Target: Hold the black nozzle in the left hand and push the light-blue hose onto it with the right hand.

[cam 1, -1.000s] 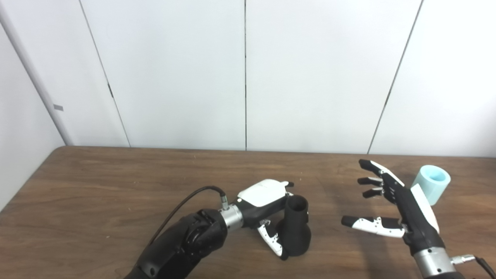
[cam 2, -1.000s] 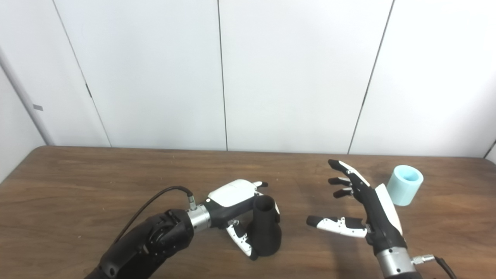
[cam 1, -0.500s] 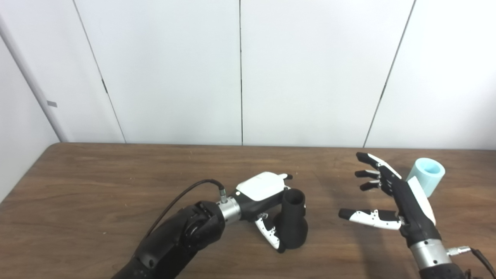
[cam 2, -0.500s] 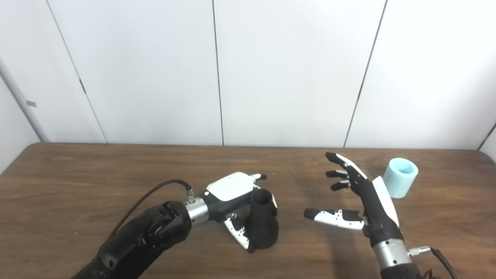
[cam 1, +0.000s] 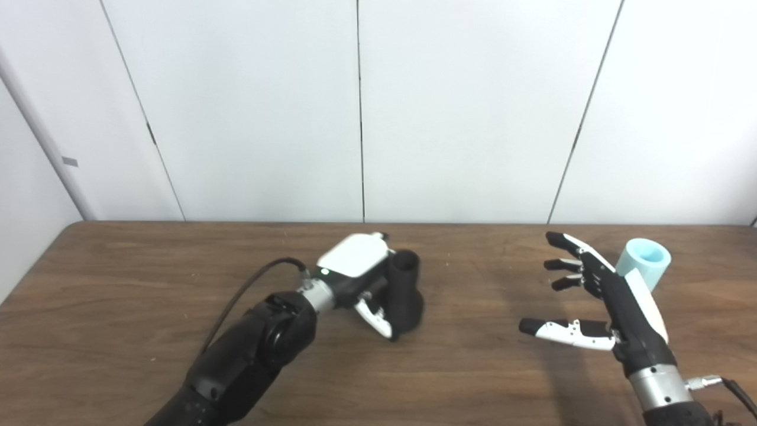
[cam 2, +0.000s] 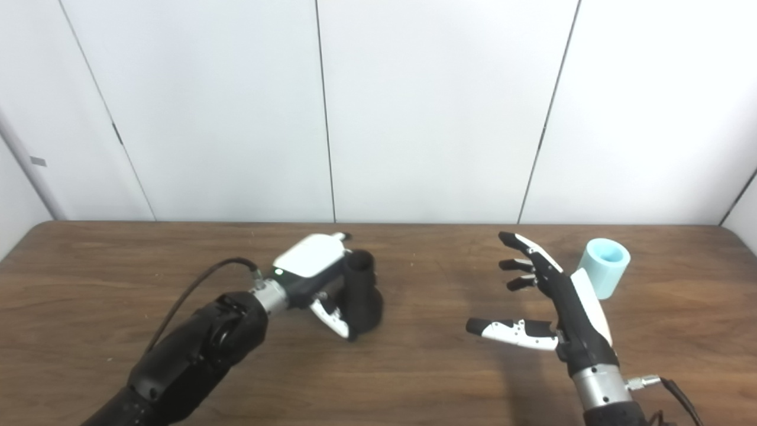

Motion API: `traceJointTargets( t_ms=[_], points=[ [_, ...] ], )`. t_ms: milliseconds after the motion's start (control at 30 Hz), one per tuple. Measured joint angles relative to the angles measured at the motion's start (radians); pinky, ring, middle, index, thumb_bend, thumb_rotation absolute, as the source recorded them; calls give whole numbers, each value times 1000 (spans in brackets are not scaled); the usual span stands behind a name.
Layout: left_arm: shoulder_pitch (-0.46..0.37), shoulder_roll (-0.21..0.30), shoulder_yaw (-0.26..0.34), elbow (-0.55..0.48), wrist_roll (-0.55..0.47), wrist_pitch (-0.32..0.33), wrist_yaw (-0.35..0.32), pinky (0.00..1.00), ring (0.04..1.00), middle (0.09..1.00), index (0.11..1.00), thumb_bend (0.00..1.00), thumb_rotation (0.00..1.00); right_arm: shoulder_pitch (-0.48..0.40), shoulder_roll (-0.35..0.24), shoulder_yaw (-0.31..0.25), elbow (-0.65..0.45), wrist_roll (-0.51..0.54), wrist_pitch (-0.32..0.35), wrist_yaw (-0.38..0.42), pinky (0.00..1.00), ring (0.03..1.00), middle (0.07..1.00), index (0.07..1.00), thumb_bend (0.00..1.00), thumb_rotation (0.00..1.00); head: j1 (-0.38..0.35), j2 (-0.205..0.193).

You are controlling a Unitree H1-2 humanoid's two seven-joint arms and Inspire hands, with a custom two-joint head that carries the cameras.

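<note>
The black nozzle (cam 1: 405, 290) is upright near the middle of the table, narrow open end up and flared base down. My left hand (cam 1: 361, 278) is wrapped around it from the left, with the thumb in front and the fingers hidden behind. I cannot tell whether its base touches the wood. The light-blue hose (cam 1: 643, 263), a short open cylinder, stands at the right. My right hand (cam 1: 609, 302) hovers just left of the hose, open with fingers spread and thumb pointing left, holding nothing. Its white back hides the hose's lower left edge.
The brown wooden table (cam 1: 148, 284) runs the full width, with its far edge against a white panelled wall. A black cable (cam 1: 248, 290) loops from my left wrist. A wide gap of bare wood lies between the nozzle and my right hand.
My left hand has moved the nozzle to the left and farther from me. My right hand has stayed open beside the hose. The camera has also shifted a little.
</note>
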Motion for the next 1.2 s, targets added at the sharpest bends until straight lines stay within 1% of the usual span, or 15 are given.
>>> traceJointTargets(
  t_ms=[67, 200, 333, 400, 433, 700, 933, 1067, 1200],
  points=[
    [-4, 0, 6, 12, 0, 16, 8, 1000, 653, 484, 488, 526, 0, 0, 0, 0, 0, 0, 0, 0, 597, 741, 864, 841, 696, 253, 0, 0],
    [-9, -1, 1, 38, 0, 18, 48, 1000, 645, 483, 489, 526, 0, 0, 0, 0, 0, 1, 0, 0, 597, 741, 864, 841, 698, 258, -2, 0],
    [-12, -2, -9, 65, -1, 4, 92, 1000, 647, 483, 489, 526, 0, 0, 0, 0, 0, 1, 0, 1, 598, 741, 864, 841, 698, 259, 0, 2],
    [-11, -2, -10, 69, -3, -10, 101, 1000, 659, 482, 489, 526, 0, 0, 0, 0, 0, 1, 0, 1, 598, 741, 864, 841, 698, 259, 0, 2],
    [-11, -2, -10, 70, -5, -15, 102, 1000, 667, 482, 489, 526, 0, 0, 0, 0, 0, 1, 0, 1, 598, 741, 864, 841, 698, 259, 0, 2],
    [-11, 0, -18, 75, -33, -58, 100, 1000, 628, 462, 502, 525, 0, 0, 0, 0, 0, 3, 1, 1, 599, 741, 864, 842, 698, 259, -3, 6],
    [-13, 0, -35, 75, -59, -76, 99, 1000, 627, 468, 497, 525, 0, 0, 0, 0, -1, 5, 1, 1, 598, 741, 864, 841, 698, 259, -5, 9],
    [-24, 0, -44, 84, -75, -104, 76, 1000, 633, 482, 488, 526, 0, 0, 0, 0, -3, 5, 1, 1, 598, 741, 864, 841, 701, 264, -6, 11],
    [-34, 0, -52, 86, -84, -108, 55, 1000, 639, 489, 483, 526, 0, 0, 0, 0, -3, 5, 1, 1, 597, 740, 864, 841, 702, 265, -6, 12]
  ],
)
